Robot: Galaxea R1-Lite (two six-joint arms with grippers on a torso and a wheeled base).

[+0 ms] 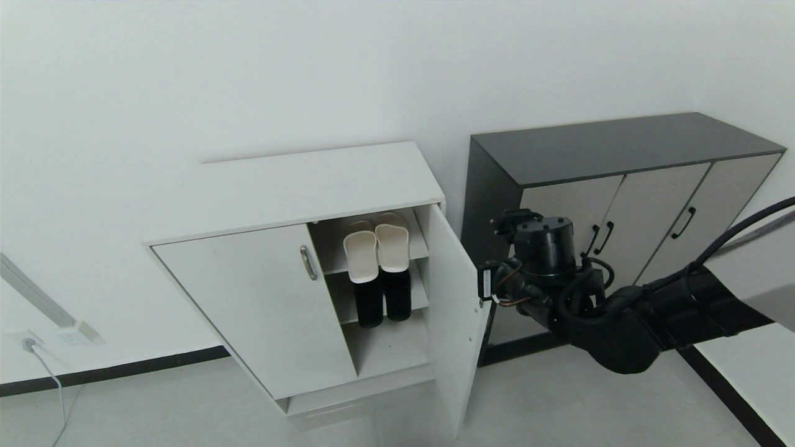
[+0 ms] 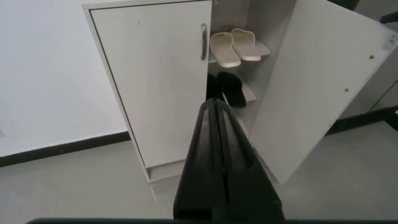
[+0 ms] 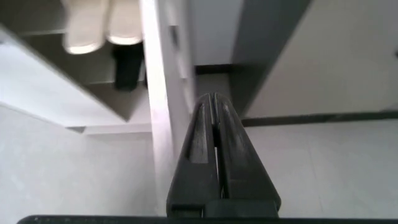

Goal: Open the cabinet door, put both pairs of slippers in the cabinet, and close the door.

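Well, I count two pairs in the cabinet (image 1: 310,186): cream slippers (image 1: 376,249) on the top shelf, black slippers (image 1: 385,304) below, partly hidden. Left hand (image 2: 215,102) and right hand (image 3: 213,99) are pinched together, the right beside the open door (image 1: 453,304).

- White two-door cabinet (image 1: 323,186) stands against the wall, its right door (image 1: 453,310) swung wide open and its left door (image 1: 248,298) closed.
- Pair of cream slippers (image 1: 376,251) lies side by side on the upper shelf (image 1: 419,245), ends jutting past its edge.
- Pair of black slippers (image 1: 384,302) sits side by side on the shelf just below.
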